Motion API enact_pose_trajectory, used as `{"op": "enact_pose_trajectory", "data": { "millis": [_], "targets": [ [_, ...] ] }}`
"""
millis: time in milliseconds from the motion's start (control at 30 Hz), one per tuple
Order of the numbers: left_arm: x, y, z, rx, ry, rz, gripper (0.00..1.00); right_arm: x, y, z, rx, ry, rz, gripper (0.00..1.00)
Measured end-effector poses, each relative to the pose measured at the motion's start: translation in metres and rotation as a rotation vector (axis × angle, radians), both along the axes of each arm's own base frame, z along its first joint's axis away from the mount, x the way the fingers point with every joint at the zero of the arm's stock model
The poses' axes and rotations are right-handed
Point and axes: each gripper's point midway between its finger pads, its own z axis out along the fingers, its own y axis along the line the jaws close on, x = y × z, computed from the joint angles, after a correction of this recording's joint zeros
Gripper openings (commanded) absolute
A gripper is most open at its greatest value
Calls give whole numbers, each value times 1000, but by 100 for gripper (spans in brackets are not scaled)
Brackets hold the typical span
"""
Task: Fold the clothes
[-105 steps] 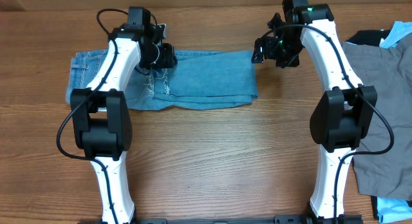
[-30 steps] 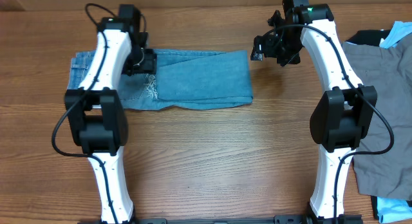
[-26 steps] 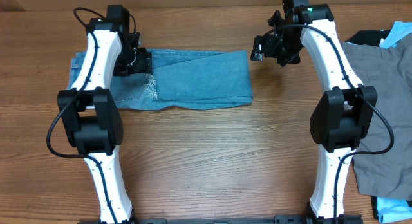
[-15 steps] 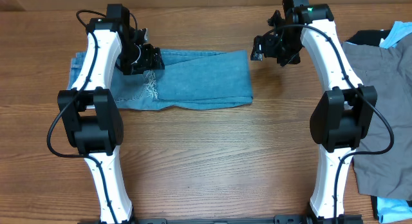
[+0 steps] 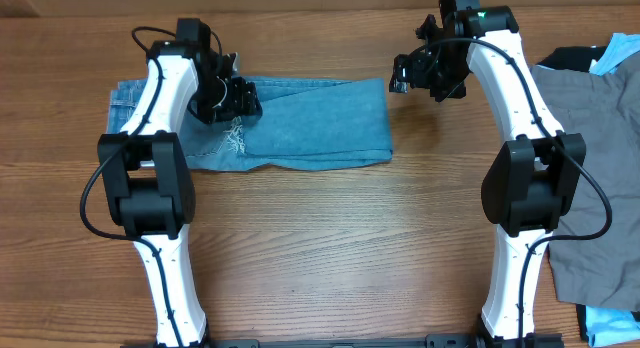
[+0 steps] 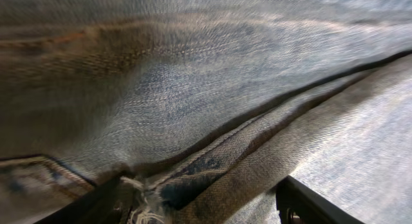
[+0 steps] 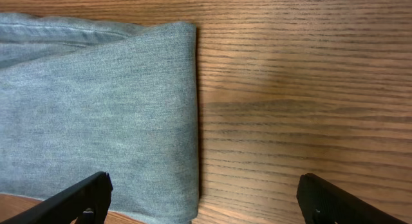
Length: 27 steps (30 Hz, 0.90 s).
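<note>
While the jeans (image 5: 310, 123) lie in a long folded strip on the far left part of the table (image 5: 330, 248), I think the job now is to fold that strip shorter. The left gripper (image 5: 228, 98) sits low over the middle of the strip, close to a thick seam and some white frayed threads (image 5: 235, 138). Its fingers (image 6: 90, 205) are wide apart, and I see nothing pinched between them. The right gripper (image 5: 410, 78) hangs just past the right end of the strip, over bare wood. Its fingers (image 7: 84, 198) are wide apart too, with nothing in them.

To do this well, I would grab every layer at one end, not only the top one. I would lift just a little, carry it straight across, and line up the edges before letting go.

More clothes wait at the right edge: grey trousers (image 5: 610, 168), a black garment (image 5: 565, 56) and a pale-blue garment (image 5: 622, 50).

I can read no brand, label or writing anywhere.
</note>
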Motion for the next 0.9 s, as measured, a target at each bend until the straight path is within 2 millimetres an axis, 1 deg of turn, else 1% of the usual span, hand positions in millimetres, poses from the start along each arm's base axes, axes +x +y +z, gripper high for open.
{"op": "enact_pose_trajectory", "data": {
  "millis": [33, 67, 100, 167, 233, 267, 367, 433, 533, 567, 600, 667, 733, 800, 833, 867, 900],
  "targets": [
    [-1, 0, -4, 0, 7, 0, 73, 0, 0, 0, 0, 0, 0, 96],
    [-2, 0, -6, 0, 11, 0, 70, 0, 0, 0, 0, 1, 0, 96],
    [-3, 0, -6, 0, 11, 0, 64, 0, 0, 0, 0, 0, 0, 96],
    [-1, 0, -7, 0, 3, -2, 38, 0, 0, 0, 0, 1, 0, 96],
    [0, 0, -9, 0, -2, 1, 8, 0, 0, 0, 0, 1, 0, 96],
    [2, 0, -10, -1, -8, 5, 4, 0, 0, 0, 0, 1, 0, 96],
    [2, -1, -9, -4, -11, 2, 4, 0, 0, 0, 0, 2, -1, 96],
    [2, -1, -3, -5, -3, 3, 4, 0, 0, 0, 0, 2, 0, 96],
    [16, -1, 18, -8, -48, 1, 4, 0, 0, 0, 0, 2, 0, 96],
    [25, -2, 28, -8, -86, -4, 4, -1, 0, 0, 0, 3, 0, 97],
    [30, -2, 33, -8, -109, -7, 4, -1, 0, 0, -1, 4, 0, 97],
    [38, -3, 40, -10, -143, -9, 4, -1, 0, 0, 0, 5, 0, 97],
    [39, -2, 39, -2, -148, -9, 6, -1, 0, 0, 0, 5, 0, 97],
    [40, 0, 39, 7, -153, -8, 19, -1, 0, 0, 0, 5, 0, 97],
    [40, 0, 39, 11, -154, -9, 23, -1, 0, 0, 0, 5, 0, 97],
    [40, 1, 38, 16, -154, -11, 34, -1, 0, 0, -1, 5, 0, 97],
    [40, 2, 38, 20, -154, -12, 58, -1, 0, 0, 0, 5, 0, 97]
  ]
}}
